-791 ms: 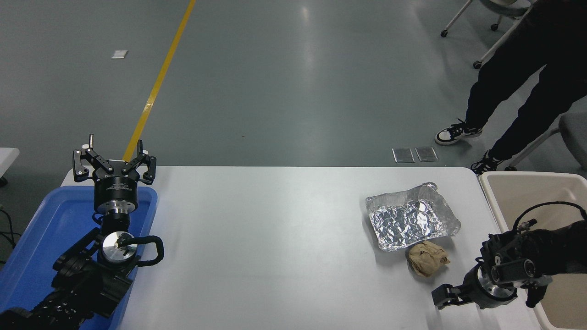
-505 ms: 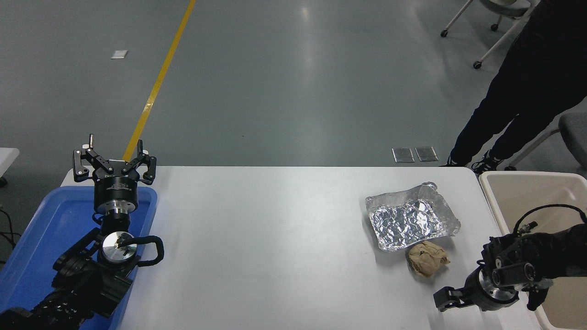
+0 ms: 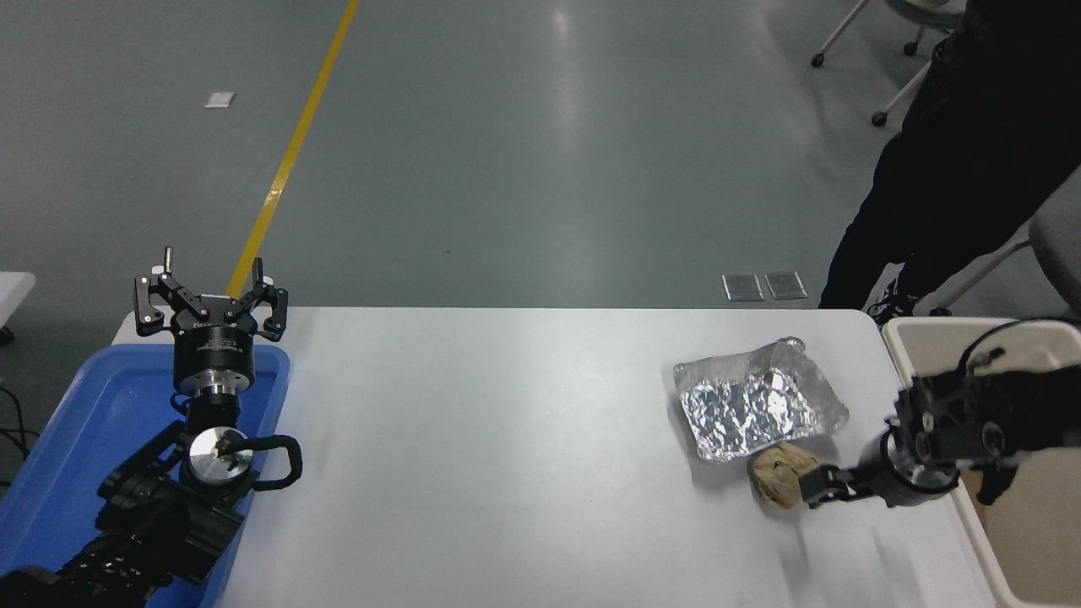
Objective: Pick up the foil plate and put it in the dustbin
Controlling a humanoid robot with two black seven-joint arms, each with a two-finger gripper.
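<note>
Two arms enter at the left and right sides of the white table [image 3: 507, 439]. The left arm is parked at the lower left above the blue tray [image 3: 76, 439]; the left gripper [image 3: 211, 287] points away from the camera over the tray's far rim, its fingers spread wide with nothing between them.

The right arm comes in from the right edge, crossing above the near part of the dustbin [image 3: 1026, 540], a cream bin standing against the table's right end. The right gripper [image 3: 817, 488] points almost straight down and hangs low over the table surface. Its fingertips are small, dark and partly blurred, so whether the jaws are open or closed cannot be told.

Directly at the jaw tips, on their left side, lies a crumpled brown paper ball [image 3: 779, 475]. The tips look to be at its right edge; actual contact cannot be confirmed.

Just beyond the jaws and slightly to their left lies the foil plate [image 3: 756, 405], flat on the table, rims up, its near edge just beside the paper ball. The plate is not held and lies outside the dustbin, which sits to the right of the jaws.

Beyond the table, at the far right, a person in dark clothing [image 3: 971, 169] stands on the grey floor [image 3: 507, 152], near a chair. A yellow line [image 3: 296, 143] crosses the floor at far left.
</note>
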